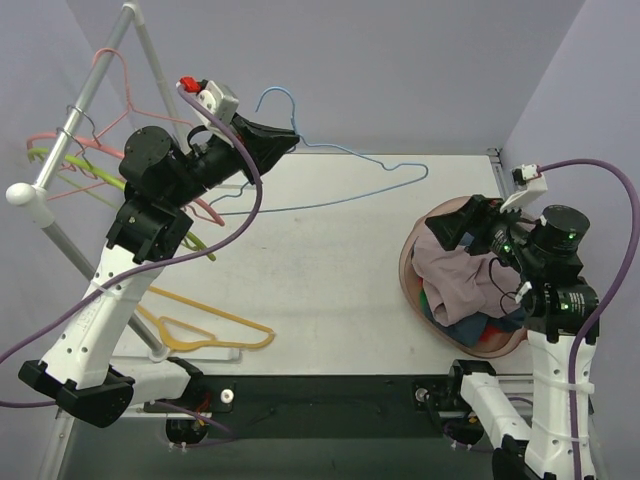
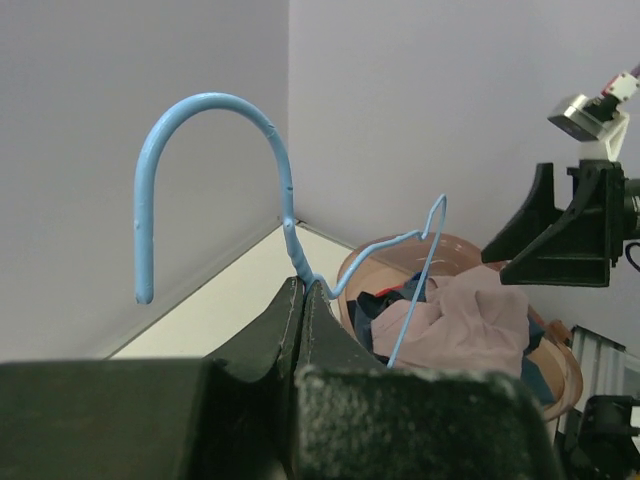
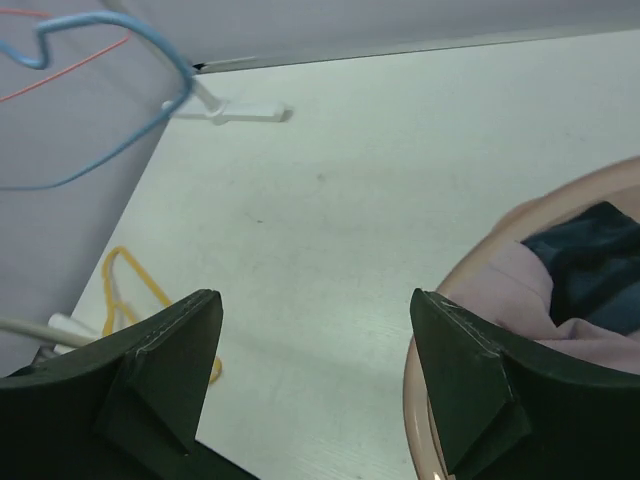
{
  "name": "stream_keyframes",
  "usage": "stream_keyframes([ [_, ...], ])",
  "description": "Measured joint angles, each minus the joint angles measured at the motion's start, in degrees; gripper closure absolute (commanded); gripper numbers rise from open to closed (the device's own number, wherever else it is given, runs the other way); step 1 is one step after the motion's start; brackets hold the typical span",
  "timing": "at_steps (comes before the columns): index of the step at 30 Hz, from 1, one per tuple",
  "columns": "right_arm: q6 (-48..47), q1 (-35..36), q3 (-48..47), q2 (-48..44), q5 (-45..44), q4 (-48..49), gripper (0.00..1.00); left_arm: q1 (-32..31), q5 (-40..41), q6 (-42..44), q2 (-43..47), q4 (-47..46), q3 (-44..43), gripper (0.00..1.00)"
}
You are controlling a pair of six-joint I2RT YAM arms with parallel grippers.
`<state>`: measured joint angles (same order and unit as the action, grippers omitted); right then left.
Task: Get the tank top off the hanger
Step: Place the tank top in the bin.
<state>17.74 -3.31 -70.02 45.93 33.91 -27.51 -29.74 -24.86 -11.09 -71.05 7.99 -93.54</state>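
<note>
1. Table [image 1: 340, 270]: carries a clothes rack [image 1: 75, 120] on the left arm's side and a basket [image 1: 408, 265] directly beneath the right gripper [image 3: 313, 305].
2. Basket contents: mixed garments. The pale pink one [image 1: 455, 275] lying on top, just below the right gripper, is judged to be the tank top.
3. Blue hanger [image 2: 212, 98]: bare, with no fabric on its wire. It is held off the table, its hook rising above the left gripper [image 2: 302, 290] and its frame extending away from the fingers toward the basket.
4. Left gripper: clenched on the hanger's neck.
5. Right gripper: released, jaws wide apart, nothing between them.

Finding: removal appears complete, with garment and hanger well apart. What is left, at most, is setting the hanger down.
</note>
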Motion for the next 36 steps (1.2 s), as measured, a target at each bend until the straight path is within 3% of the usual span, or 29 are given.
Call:
stream_keyframes([
  [7, -5.1, 0.0, -4.0, 1.6, 14.3, 0.9, 0.25, 0.1, -7.1, 1.2, 0.0, 1.2, 0.0, 1.0],
  [14, -6.9, 0.0, -8.0, 6.1, 24.2, 2.9, 0.4, 0.1, -10.4, 2.5, 0.0, 3.5, 0.0, 1.0],
  [19, -5.8, 0.0, -8.0, 8.4, 29.0, 4.9, 0.44, 0.1, -11.6, 2.5, 0.0, 3.5, 0.0, 1.0],
  [22, -5.6, 0.0, -7.7, 8.9, 31.5, 5.6, 0.52, 0.1, -12.1, 2.3, 0.2, 3.4, 0.3, 1.0],
  [23, -5.4, 0.1, -7.5, 8.9, 32.1, 5.7, 0.63, 0.1, -12.3, 2.2, 0.2, 3.4, 0.3, 1.0],
  [26, -5.1, 0.9, -6.8, 8.9, 33.3, 6.8, 0.8, 0.1, -13.0, 1.5, 0.2, 2.8, 0.7, 1.0],
  [31, -4.4, 2.4, -5.9, 8.7, 34.9, 8.5, 0.98, 0.5, -12.9, 0.7, 0.3, 1.8, 1.3, 1.0],
  [36, -4.6, 3.1, -5.6, 7.3, 37.7, 10.1, 1.0, 0.9, -12.2, 0.0, 0.3, 1.4, 1.3, 1.0],
])
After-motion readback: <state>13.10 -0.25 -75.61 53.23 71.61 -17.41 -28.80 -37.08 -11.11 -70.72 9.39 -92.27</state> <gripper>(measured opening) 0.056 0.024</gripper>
